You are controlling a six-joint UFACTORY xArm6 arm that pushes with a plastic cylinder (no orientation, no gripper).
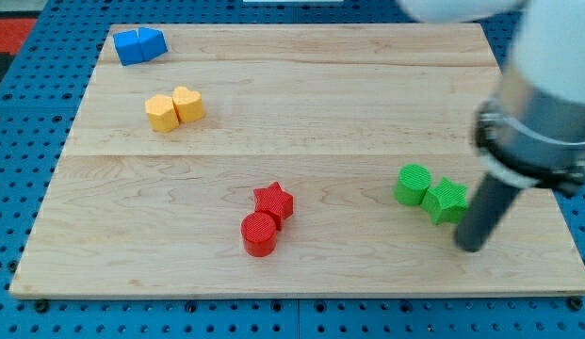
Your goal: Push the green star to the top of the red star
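Note:
The green star lies at the view's right, touching a green cylinder on its left. The red star lies near the middle bottom, touching a red cylinder below and left of it. My tip rests on the board just below and right of the green star, close to it; I cannot tell whether they touch. The green star is far to the right of the red star, at about the same height.
Two yellow blocks sit together at the upper left. Two blue blocks sit at the top left corner. The wooden board lies on a blue pegboard; its right edge is near my tip.

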